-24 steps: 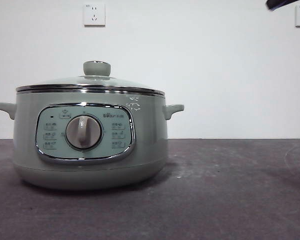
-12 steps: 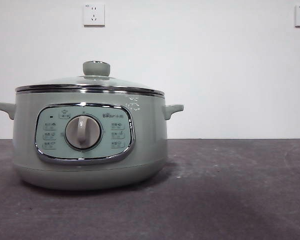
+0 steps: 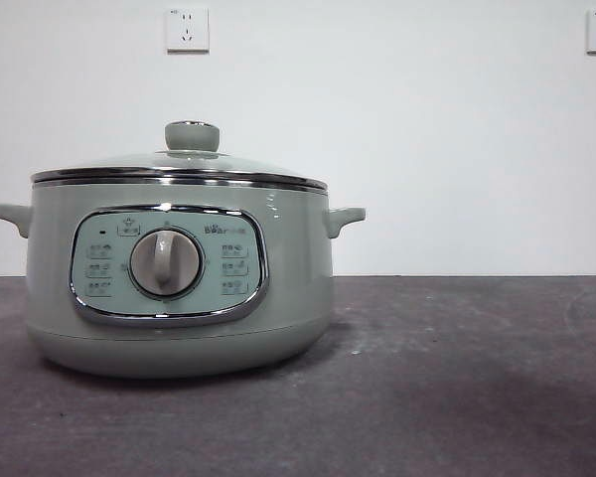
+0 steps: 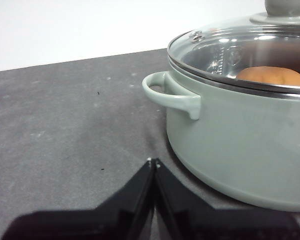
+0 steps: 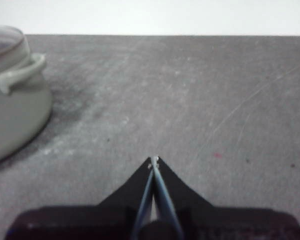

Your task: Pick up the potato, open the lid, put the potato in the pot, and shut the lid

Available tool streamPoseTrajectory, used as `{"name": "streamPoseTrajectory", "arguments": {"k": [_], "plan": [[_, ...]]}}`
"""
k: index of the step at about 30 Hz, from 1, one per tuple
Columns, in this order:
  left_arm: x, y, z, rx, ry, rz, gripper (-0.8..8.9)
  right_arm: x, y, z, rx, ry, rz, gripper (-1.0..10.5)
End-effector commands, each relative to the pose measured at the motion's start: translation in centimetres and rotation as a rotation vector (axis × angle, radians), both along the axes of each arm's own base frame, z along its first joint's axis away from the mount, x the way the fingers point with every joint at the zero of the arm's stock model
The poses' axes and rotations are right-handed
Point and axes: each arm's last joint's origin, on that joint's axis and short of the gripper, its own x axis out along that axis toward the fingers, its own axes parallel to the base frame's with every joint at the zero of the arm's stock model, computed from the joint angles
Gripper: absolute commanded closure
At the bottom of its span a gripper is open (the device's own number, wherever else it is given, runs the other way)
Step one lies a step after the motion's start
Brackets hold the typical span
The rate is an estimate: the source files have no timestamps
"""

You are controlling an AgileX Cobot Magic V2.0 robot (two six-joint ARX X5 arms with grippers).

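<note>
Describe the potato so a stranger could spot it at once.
Find the big sage-green pot on the dark table. Look through its glass lid: the potato lies inside, the only orange-brown thing there.

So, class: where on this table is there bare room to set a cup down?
The widest bare patch of table runs from the pot out past its side handle, where the right gripper is in the air, shut. A second patch lies beyond the other handle, by the shut left gripper. Only the pot's spot is taken; its lid is on.
</note>
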Motion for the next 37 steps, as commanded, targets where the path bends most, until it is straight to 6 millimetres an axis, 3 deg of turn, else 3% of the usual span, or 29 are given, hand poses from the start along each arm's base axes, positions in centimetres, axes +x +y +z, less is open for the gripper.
{"name": "streamPoseTrajectory", "arguments": {"k": [1,37], "plan": [[0.06,0.01,-0.48,-0.005,0.012,-0.001,8.17,-0.09,-0.01,-1.06,-0.002,-0.02,0.002,9.5],[0.06,0.01,-0.46,-0.005,0.01,-0.001,8.17,-0.27,-0.04,-1.44,0.035,-0.045,-0.005,9.5]]}}
